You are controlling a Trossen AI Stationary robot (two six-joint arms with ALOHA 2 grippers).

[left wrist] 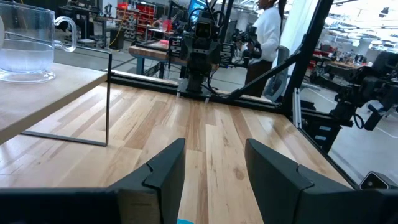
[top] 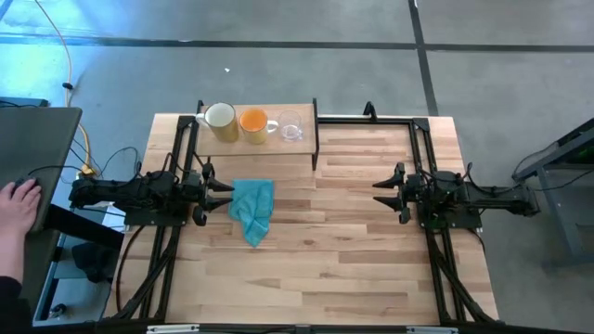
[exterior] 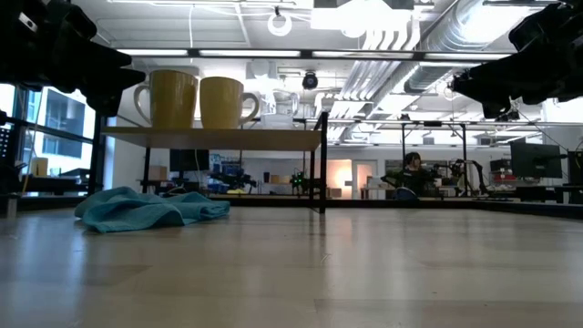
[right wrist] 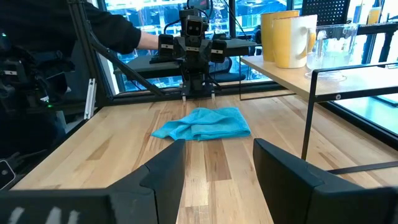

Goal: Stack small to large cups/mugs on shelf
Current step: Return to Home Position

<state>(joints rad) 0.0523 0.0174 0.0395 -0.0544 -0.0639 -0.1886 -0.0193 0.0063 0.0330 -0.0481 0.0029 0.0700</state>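
The shelf (top: 255, 139) stands at the table's far edge, left of middle. On it stand three vessels in a row, upright on their bases: a yellow mug (top: 219, 117) at the left, an orange mug (top: 252, 121) in the middle and a clear glass cup (top: 291, 128) at the right. The right wrist view shows the same row (right wrist: 295, 40), and the left wrist view shows the glass cup (left wrist: 25, 50). My left gripper (top: 225, 192) hovers open at the table's left, pointing level toward the middle. My right gripper (top: 379, 191) hovers open at the right, facing it.
A crumpled teal cloth (top: 252, 209) lies on the plank tabletop just in front of my left gripper and near the shelf. A person's hand (top: 19, 199) rests on a dark desk left of the table. Bare planks stretch between the two grippers and toward the near edge.
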